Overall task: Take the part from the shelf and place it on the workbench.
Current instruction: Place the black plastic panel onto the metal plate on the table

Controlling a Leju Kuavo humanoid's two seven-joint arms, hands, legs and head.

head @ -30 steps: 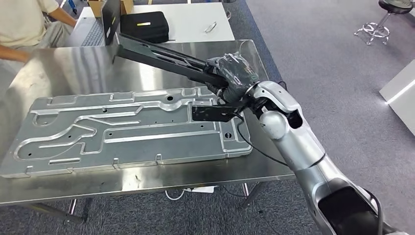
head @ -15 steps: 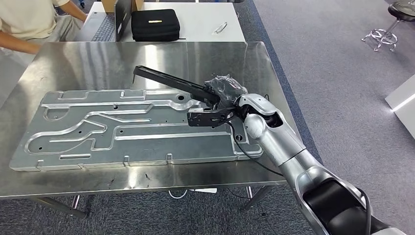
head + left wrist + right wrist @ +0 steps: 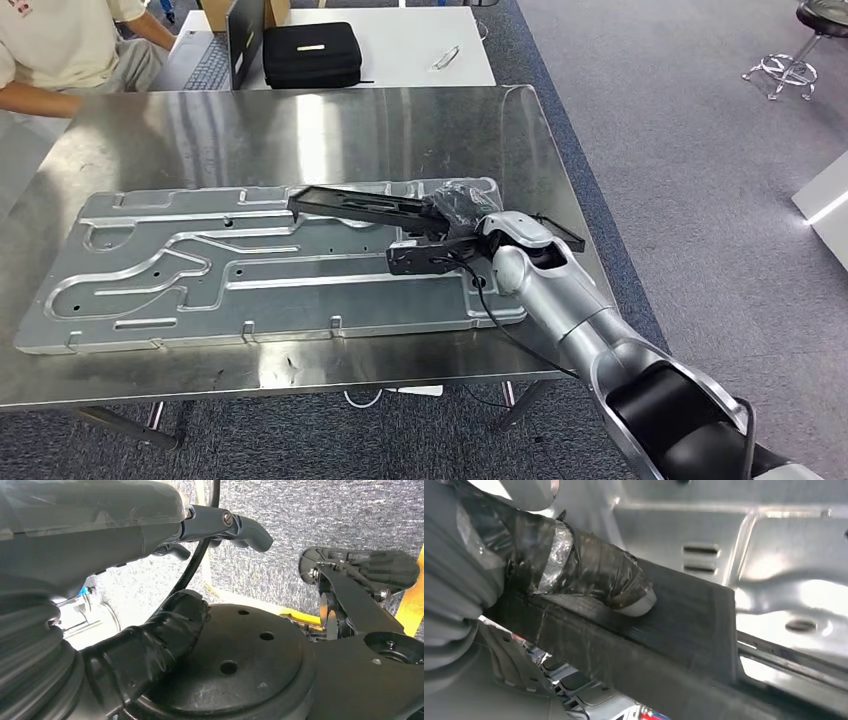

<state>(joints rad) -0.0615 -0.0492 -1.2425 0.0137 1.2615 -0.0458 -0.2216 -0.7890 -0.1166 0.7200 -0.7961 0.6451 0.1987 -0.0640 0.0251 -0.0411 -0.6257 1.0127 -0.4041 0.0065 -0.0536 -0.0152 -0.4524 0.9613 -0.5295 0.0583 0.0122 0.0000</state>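
Note:
The part (image 3: 360, 203) is a long black bar, lying almost flat and low over the right end of a large stamped silver plate (image 3: 200, 270) on the steel workbench (image 3: 300, 130). My right hand (image 3: 462, 205) grips the bar near its middle; whether the bar touches the plate I cannot tell. In the right wrist view the tape-wrapped thumb (image 3: 589, 575) presses on the black bar (image 3: 684, 615), with the silver plate (image 3: 774, 545) just beyond it. My left hand (image 3: 125, 530) hangs down with its fingers apart and holds nothing.
A person (image 3: 60, 40) sits at the workbench's far left corner. Behind it a white table (image 3: 420, 40) carries a black case (image 3: 310, 55) and a laptop (image 3: 225, 50). The workbench's right edge runs close to my right arm. A stool (image 3: 800, 40) stands far right.
The black bar has come down from a raised, tilted pose to nearly level over the plate, still in my right hand. The head view has shifted a little.

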